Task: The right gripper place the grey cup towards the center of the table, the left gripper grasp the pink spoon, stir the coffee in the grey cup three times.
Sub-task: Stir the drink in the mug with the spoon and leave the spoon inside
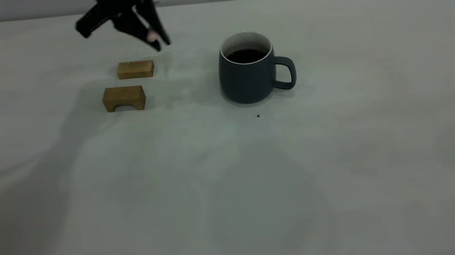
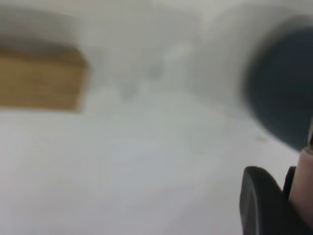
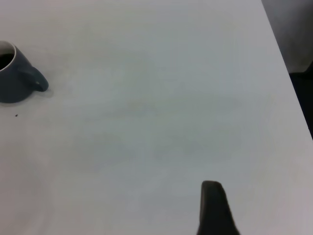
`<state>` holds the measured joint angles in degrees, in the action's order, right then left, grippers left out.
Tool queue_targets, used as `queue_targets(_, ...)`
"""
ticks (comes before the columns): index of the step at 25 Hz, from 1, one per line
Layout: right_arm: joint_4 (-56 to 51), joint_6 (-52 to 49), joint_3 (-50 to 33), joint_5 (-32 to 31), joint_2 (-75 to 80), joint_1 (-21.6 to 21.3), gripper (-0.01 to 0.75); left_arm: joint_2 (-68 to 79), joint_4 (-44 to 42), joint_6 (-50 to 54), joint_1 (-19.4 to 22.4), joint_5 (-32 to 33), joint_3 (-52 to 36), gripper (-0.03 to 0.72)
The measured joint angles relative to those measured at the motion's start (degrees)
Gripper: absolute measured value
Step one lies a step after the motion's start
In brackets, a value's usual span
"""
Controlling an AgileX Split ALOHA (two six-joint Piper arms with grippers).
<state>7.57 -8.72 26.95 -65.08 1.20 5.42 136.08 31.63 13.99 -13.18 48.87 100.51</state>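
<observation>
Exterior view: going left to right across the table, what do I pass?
Arched brown wooden block → flat brown wooden block → left gripper holding the pink spoon above the table → dark grey cup of black coffee.

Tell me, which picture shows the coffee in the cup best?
The exterior view: the dark coffee shows plainly inside the grey cup, below its white rim. The right wrist view catches only a sliver of coffee at the picture's edge. The left wrist view shows just the cup's blurred outside, no coffee.

Matt slate-grey cup with glossy white inside, matt pale table, two plain wooden blocks
</observation>
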Motion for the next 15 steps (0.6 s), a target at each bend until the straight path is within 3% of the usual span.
queue_targets(9,0.00,0.00,0.00,0.00,-0.04,0.00,0.523,0.17,33.57,31.14,0.00,4.99,0.00,0.125)
queue_targets(12,0.00,0.00,0.00,0.00,-0.04,0.00,0.523,0.17,42.64,39.23,-0.05,7.46,0.00,0.125)
queue_targets(15,0.00,0.00,0.00,0.00,-0.04,0.00,0.523,0.17,48.55,45.80,-1.27,5.77,0.00,0.125)
